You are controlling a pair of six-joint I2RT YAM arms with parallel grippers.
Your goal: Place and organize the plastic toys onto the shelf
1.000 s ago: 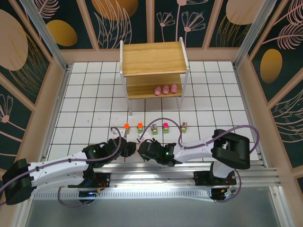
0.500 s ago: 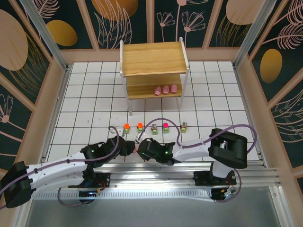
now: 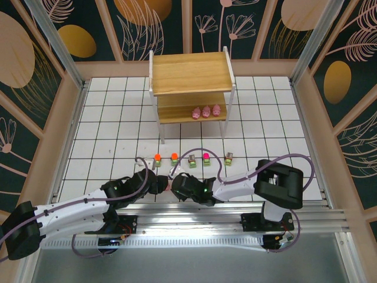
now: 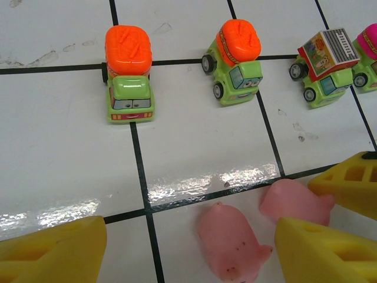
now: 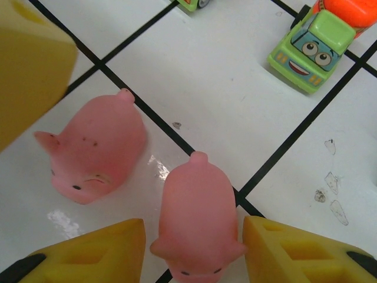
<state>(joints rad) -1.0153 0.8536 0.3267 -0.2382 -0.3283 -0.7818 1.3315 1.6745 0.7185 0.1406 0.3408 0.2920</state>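
Two pink pigs lie side by side on the white tiles near the front edge. One pig (image 5: pixel 197 227) sits between my right gripper's (image 5: pixel 194 239) yellow fingers; the right pad touches it and a thin gap shows at the left pad. The other pig (image 4: pixel 231 243) lies between my left gripper's (image 4: pixel 185 239) wide-open fingers, close to the right one. In the top view the two grippers, left (image 3: pixel 160 184) and right (image 3: pixel 175 184), meet nose to nose. Several green trucks (image 3: pixel 192 158) stand in a row ahead. The wooden shelf (image 3: pixel 189 72) stands at the back with three pigs (image 3: pixel 206 111) on its lower tier.
Two orange-topped trucks (image 4: pixel 128 73) (image 4: pixel 237 59) stand just beyond the pigs, with a box-topped truck (image 4: pixel 325 68) to their right. The shelf's white legs (image 3: pixel 161 140) stand behind the truck row. Wooden walls enclose the tiled floor (image 3: pixel 106 130).
My right gripper has lowered a little toward the table and its fingers have narrowed around the pig. The left gripper has barely moved.
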